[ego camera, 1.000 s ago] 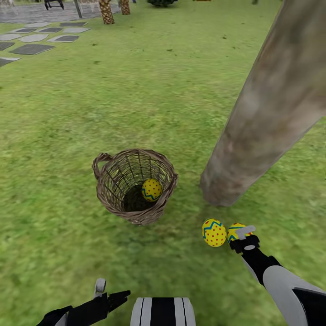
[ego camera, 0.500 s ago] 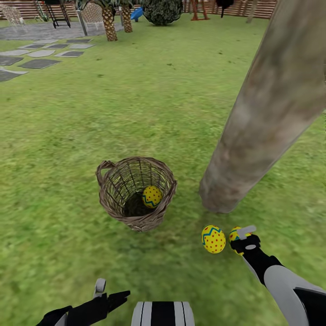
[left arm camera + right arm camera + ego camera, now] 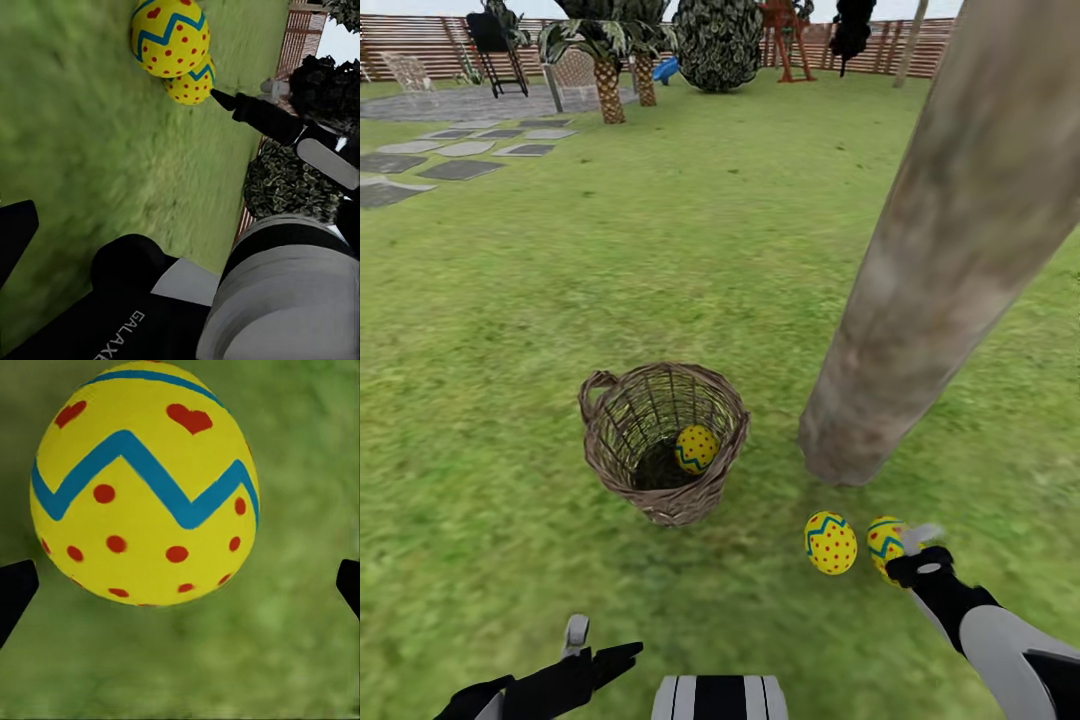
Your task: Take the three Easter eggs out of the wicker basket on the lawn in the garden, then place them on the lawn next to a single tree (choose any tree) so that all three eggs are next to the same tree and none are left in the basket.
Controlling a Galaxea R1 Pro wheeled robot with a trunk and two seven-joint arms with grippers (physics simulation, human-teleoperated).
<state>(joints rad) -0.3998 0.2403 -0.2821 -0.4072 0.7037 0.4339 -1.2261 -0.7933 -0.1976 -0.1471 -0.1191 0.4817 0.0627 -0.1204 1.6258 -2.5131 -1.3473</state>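
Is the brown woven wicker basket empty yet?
No. One yellow zigzag-banded egg lies inside the wicker basket, which stands upright on the grass.

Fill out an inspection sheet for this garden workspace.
Surface: lawn, flat green grass.
Job's things: basket upright on the grass, one egg inside; two eggs on the grass near the tree.
Clutter: nothing seen.
Grippers: right gripper open, beside the egg nearest it, which lies between its fingertips in the right wrist view; left gripper low over the grass, state unclear.
Cables: nothing seen.
Surroundings: paving slabs, palms, wooden fence.
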